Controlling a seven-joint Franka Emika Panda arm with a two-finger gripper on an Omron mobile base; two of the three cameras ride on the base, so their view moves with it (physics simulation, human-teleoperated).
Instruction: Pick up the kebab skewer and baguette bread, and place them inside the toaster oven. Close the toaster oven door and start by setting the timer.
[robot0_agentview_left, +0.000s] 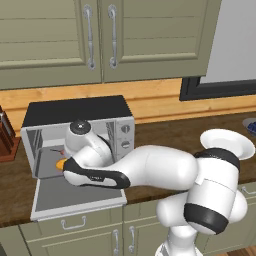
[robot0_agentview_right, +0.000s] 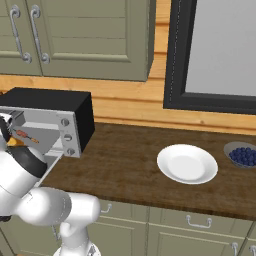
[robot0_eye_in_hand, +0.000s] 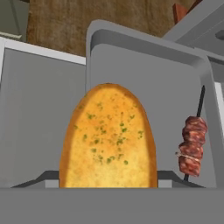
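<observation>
Inside the toaster oven (robot0_agentview_left: 75, 130), the baguette bread (robot0_eye_in_hand: 108, 138) lies on the tray (robot0_eye_in_hand: 144, 61), its long axis running away from the hand, rounded end ahead. Beside it, apart, the kebab skewer (robot0_eye_in_hand: 192, 144) lies parallel. The gripper's fingertips are hidden, so its state cannot be told. The toaster oven door (robot0_agentview_left: 75, 197) hangs down open.

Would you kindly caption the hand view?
Baguette bread and kebab skewer lying apart on the toaster oven tray.
</observation>
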